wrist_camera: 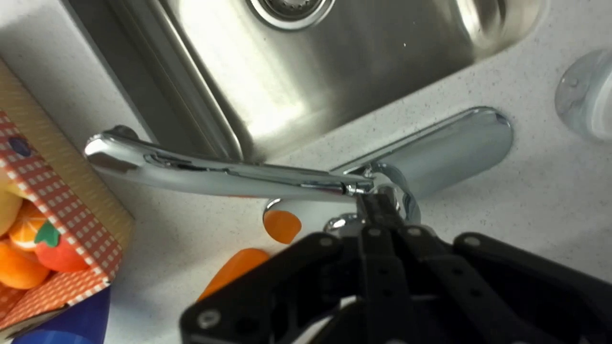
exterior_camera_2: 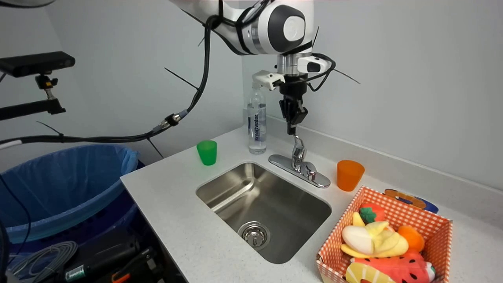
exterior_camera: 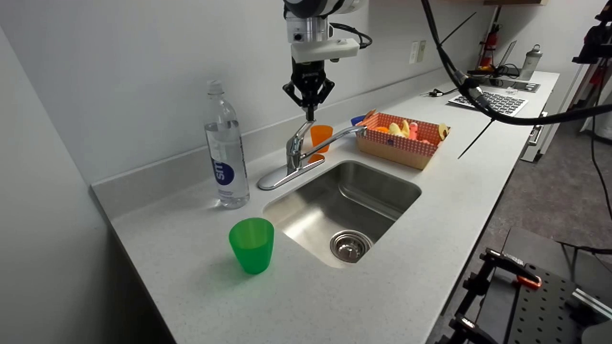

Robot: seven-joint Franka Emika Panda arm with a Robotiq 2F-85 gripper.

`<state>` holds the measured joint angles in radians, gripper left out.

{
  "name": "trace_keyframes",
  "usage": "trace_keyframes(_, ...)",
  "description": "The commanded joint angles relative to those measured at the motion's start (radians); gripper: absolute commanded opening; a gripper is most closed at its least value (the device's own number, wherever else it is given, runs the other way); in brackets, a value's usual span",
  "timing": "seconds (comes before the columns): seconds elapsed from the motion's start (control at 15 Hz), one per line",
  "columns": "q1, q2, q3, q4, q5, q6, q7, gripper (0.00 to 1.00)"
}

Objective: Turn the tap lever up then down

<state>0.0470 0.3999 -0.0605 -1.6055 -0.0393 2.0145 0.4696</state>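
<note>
Jaws clenched together point down, their tips right at the upper end of the tap lever (exterior_camera_2: 298, 143); whether they touch it I cannot tell. The lever slants upward from the body of the chrome faucet (exterior_camera: 292, 154), whose base plate (wrist_camera: 459, 143) lies along the wall-side edge of the sink (exterior_camera_2: 290, 220). The spout (exterior_camera: 334, 138) reaches sideways toward a red-checked box (exterior_camera: 389, 152) of toy fruit (exterior_camera_2: 373, 239). An orange cup (exterior_camera_2: 349, 175) stands between faucet and box. On the faucet's far side from the box, a clear water bottle (exterior_camera: 227, 157) and, farther forward, a green cup (exterior_camera: 252, 246) rest on the pale counter (exterior_camera: 306, 306). Past the counter's end, in an exterior view, stands a blue-lined bin (exterior_camera_2: 70, 222).
</note>
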Motion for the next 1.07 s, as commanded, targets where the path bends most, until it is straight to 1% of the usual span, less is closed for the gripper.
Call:
trace_keyframes(0.0,-0.002,-0.046,0.002,-0.081,0.016,-0.05,-0.021,0.0)
trace_keyframes(0.27,-0.009,-0.067,0.011,-0.122,0.04,-0.001,-0.04,0.0)
trace_keyframes(0.6,-0.02,-0.093,0.029,-0.09,0.121,0.02,-0.115,0.0)
trace_keyframes(0.8,-0.01,-0.083,0.006,-0.053,0.085,0.034,-0.061,0.0)
trace_keyframes(1.0,-0.005,-0.041,-0.022,-0.022,0.042,0.088,0.007,0.0)
